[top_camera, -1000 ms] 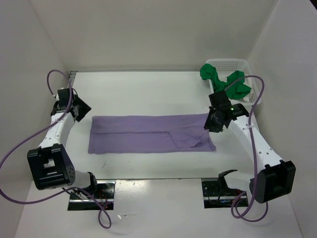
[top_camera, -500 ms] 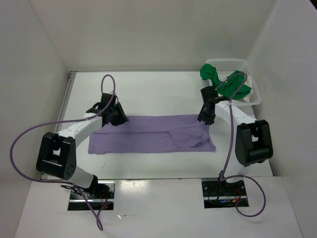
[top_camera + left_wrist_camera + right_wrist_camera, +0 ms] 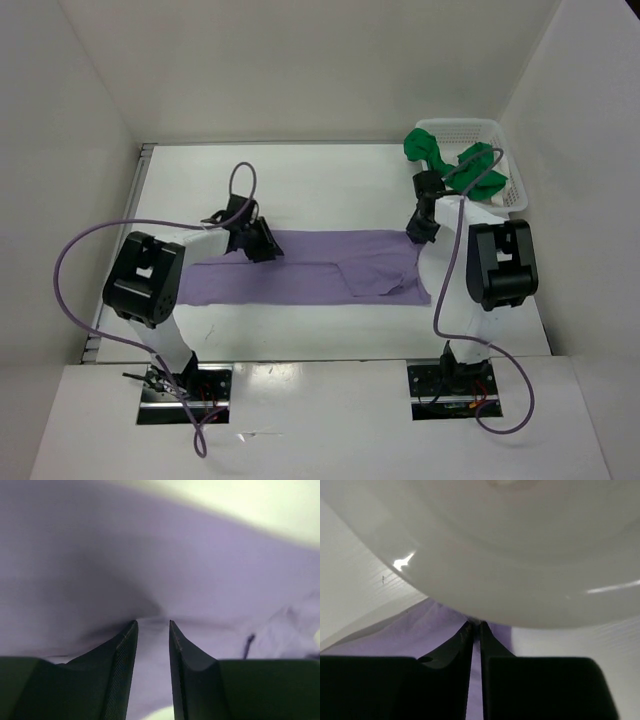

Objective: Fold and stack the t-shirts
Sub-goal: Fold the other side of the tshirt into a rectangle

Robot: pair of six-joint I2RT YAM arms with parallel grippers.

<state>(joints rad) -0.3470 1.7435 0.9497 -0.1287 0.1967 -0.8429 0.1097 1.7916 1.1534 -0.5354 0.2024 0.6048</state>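
Note:
The pale lavender-purple t-shirt (image 3: 320, 275) lies as a long flat strip across the table's middle. My left gripper (image 3: 262, 247) is over its middle crease towards the left. In the left wrist view (image 3: 152, 622) the jaws stand narrowly apart with creased purple cloth (image 3: 150, 555) beneath them. My right gripper (image 3: 420, 233) is at the shirt's far right corner. In the right wrist view (image 3: 475, 624) the jaws are nearly together on a thin strip of purple cloth (image 3: 420, 630). The bright green t-shirt (image 3: 455, 165) lies crumpled in the basket. The cream-white t-shirt is out of view.
The white mesh basket (image 3: 460, 125) stands at the far right corner, against the side wall. White walls close in the table (image 3: 320, 180) on three sides. Both arms are folded back over the table's near half, their purple cables looping above it. A white curved surface (image 3: 520, 555) fills the right wrist view's top.
Both arms swung inward from the sides. The left gripper moved right to over the shirt's middle crease. The right gripper moved slightly up-left to the shirt's far right corner.

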